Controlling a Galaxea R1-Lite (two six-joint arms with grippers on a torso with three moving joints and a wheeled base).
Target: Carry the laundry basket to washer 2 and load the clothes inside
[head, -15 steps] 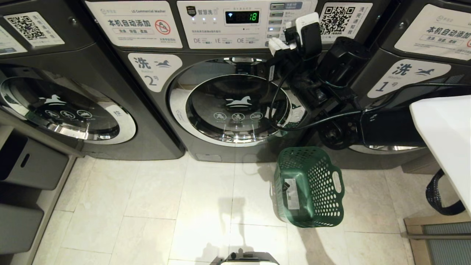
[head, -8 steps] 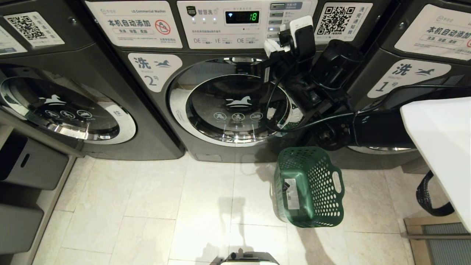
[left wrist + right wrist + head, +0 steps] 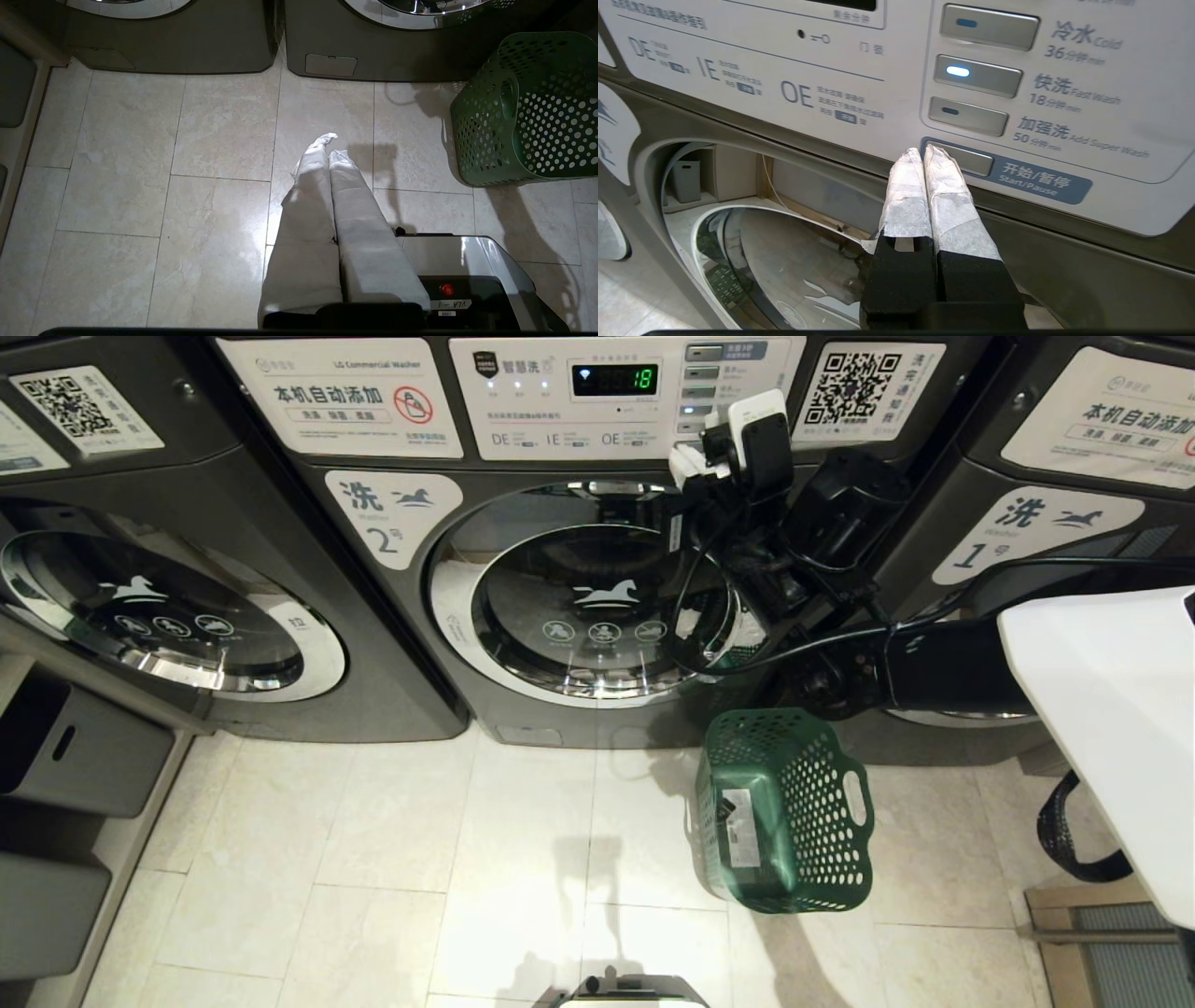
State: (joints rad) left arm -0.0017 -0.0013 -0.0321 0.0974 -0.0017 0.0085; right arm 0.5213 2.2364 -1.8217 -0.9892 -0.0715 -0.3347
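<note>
Washer 2 stands in the middle with its round glass door closed; its white label shows a horse and a 2. My right gripper is shut, holding nothing, its taped tips at the left end of the Start/Pause button on that washer's panel. The green laundry basket stands upright on the floor, to the right below the door, a sticker on its inside bottom. No clothes are in view. My left gripper hangs shut over the floor tiles, parked.
Washer 1 is at the right and a third washer at the left. Grey bins line the left edge. The display reads 18 and the fast-wash button is lit. My base shows at the bottom.
My right arm has shifted slightly left along the control panel, still shut. The basket and the washer door have not moved.
</note>
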